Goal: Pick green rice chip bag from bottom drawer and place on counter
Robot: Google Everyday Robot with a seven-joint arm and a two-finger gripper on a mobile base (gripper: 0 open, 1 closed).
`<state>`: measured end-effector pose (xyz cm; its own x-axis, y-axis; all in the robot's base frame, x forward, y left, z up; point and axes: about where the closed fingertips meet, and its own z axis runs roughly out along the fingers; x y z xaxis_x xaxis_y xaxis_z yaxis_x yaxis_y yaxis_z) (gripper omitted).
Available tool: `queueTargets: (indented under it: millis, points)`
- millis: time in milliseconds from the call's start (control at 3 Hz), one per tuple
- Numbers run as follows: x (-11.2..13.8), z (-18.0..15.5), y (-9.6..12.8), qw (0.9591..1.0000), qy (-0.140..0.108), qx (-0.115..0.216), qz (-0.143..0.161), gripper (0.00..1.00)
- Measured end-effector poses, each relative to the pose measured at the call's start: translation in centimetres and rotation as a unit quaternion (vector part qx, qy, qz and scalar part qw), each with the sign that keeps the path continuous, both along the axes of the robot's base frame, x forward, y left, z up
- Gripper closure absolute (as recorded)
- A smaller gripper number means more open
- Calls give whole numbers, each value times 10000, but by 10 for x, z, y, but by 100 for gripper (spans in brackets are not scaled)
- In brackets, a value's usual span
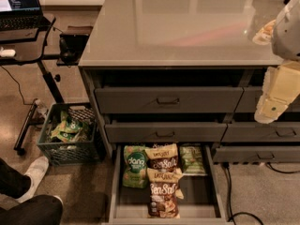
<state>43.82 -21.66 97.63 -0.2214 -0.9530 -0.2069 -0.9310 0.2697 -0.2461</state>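
The bottom drawer (115, 191) is pulled open at the foot of the grey cabinet. The green rice chip bag (135, 166) with white "dang" lettering lies flat at its back left. Two brown-and-cream bags (163, 186) lie beside it in the middle, and a smaller pale-green bag (192, 159) lies at the back right. The glossy grey counter (187, 27) tops the cabinet. My gripper (275, 96), cream-coloured, hangs at the right edge in front of the upper drawers, well above and to the right of the open drawer. It holds nothing that I can see.
The two upper drawers (168, 100) stand slightly ajar. A dark crate (68, 137) with green packets sits on the floor to the left. A black laptop desk (26, 41) stands far left. A person's foot (35, 172) and knee are at the bottom left. Cables (232, 191) trail on the right.
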Motion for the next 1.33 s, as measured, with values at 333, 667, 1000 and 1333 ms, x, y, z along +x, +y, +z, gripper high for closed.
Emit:
queueTargets:
  millis: [333,667,1000,1333]
  points:
    - [0,0,0,10000,-1,0,0,0]
    - [3,-19,11,9999,-109,61,-10,0]
    - [15,-91,24,9996,20,290,20,0]
    - [33,-166,33,9984,169,538,85,0]
